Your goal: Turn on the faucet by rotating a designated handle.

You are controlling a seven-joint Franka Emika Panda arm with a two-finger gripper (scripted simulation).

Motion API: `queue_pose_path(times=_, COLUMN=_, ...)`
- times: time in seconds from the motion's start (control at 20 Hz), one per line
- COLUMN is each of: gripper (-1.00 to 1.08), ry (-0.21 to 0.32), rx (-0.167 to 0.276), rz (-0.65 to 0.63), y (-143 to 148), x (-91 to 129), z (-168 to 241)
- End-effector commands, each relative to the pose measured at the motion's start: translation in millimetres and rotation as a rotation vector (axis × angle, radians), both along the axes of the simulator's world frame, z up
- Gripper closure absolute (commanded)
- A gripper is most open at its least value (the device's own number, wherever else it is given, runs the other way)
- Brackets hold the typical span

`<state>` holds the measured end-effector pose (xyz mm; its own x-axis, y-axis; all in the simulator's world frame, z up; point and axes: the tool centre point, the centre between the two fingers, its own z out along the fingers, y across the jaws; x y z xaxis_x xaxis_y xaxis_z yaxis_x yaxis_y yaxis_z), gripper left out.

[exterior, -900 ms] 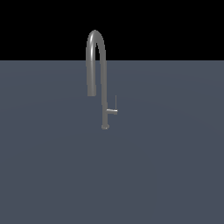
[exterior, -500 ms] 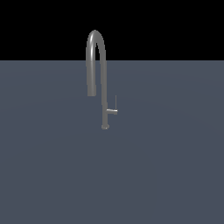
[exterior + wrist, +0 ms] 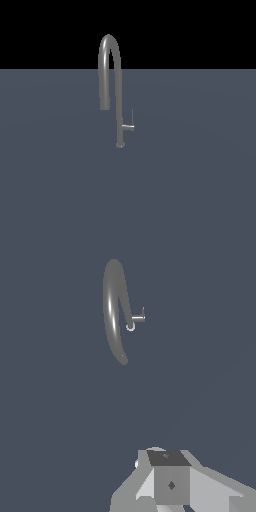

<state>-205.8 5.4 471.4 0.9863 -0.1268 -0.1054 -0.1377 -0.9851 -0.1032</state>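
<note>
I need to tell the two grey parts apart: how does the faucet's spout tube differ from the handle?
The faucet is a tall, thick tube arching over to a downturned spout; the handle is a short stub low on the stem. The faucet curves smoothly, while the handle bends in an L, ending in a thin upright rod. Both look grey and metallic.

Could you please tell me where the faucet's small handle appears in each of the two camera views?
Exterior view: the handle juts toward the exterior view's right from the faucet's lower stem, just above its base.
Wrist view: the handle is the short stub beside the curved tube.
Shared landmark: the gooseneck spout.
</note>
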Motion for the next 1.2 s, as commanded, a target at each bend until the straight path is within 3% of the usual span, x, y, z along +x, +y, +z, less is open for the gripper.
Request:
queue_pose_path(times=0.0, gripper=1.08, ry=0.028, rx=0.032, rz=-0.033, y=0, x=12, z=-4)
queue_pose_path(times=1.15, gripper=1.08, ry=0.368, rx=0.433, rz=-0.435, y=-17, x=140, z=-78)
